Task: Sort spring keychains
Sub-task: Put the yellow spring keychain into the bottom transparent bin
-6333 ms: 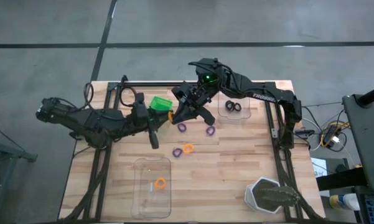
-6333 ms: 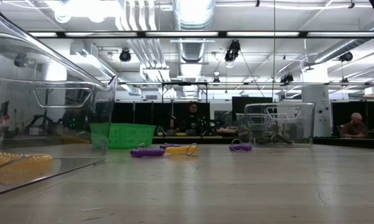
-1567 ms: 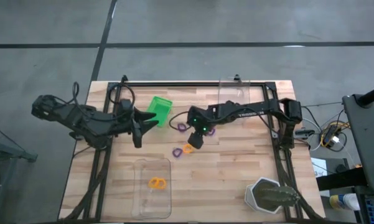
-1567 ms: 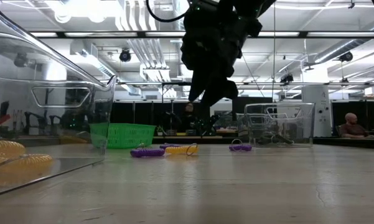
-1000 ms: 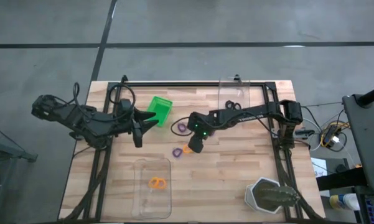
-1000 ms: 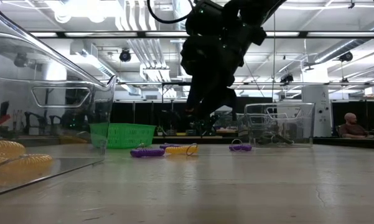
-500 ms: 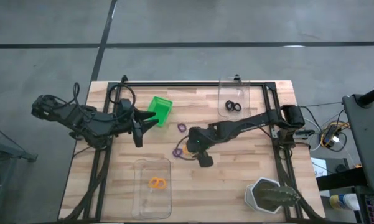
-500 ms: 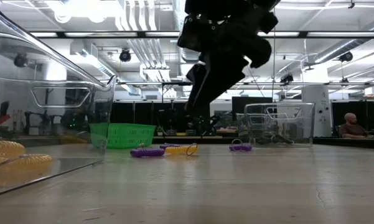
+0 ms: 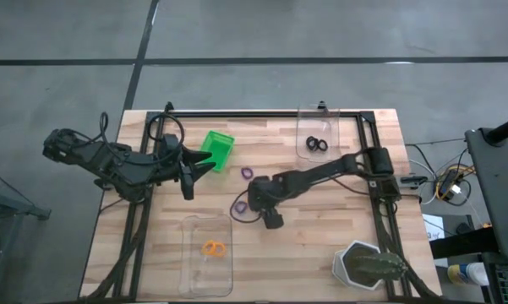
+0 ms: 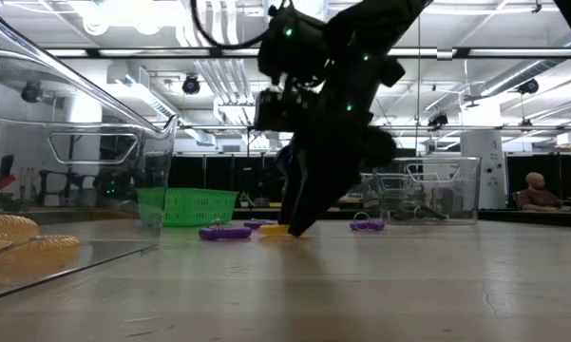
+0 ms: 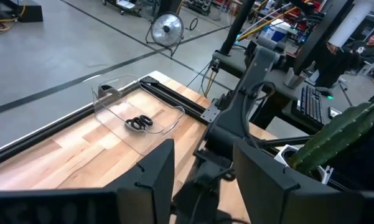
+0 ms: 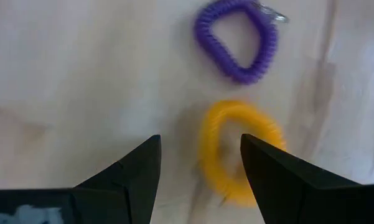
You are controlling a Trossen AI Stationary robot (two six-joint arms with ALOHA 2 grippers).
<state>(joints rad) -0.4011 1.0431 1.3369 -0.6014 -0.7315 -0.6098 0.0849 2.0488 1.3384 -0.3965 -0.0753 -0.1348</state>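
An orange spring keychain point(image 12: 239, 152) lies flat on the wood with a purple one point(image 12: 236, 48) just beyond it. My right gripper point(image 12: 199, 174) is open, pointing steeply down over the orange ring; one side of the ring lies between the fingers and the other under one finger. In the low view its fingertips point(image 10: 290, 228) stand just above the table by the orange ring point(image 10: 271, 229). Three purple rings point(image 9: 239, 209) point(image 9: 246, 172) lie on the table. My left gripper point(image 11: 202, 186) waits open above the table's left side point(image 9: 190, 169).
A green bin point(image 9: 218, 149) stands at the far middle. Two black rings point(image 9: 315, 144) lie in the far clear tray point(image 9: 321, 127). Orange rings point(image 9: 213, 248) lie in the near clear tray point(image 9: 204, 274). A potted cactus point(image 9: 368, 263) stands at the near right.
My right gripper has moved toward the table's near edge and come down to the orange keychain, rolling about its own axis on the way. Its fingers have opened.
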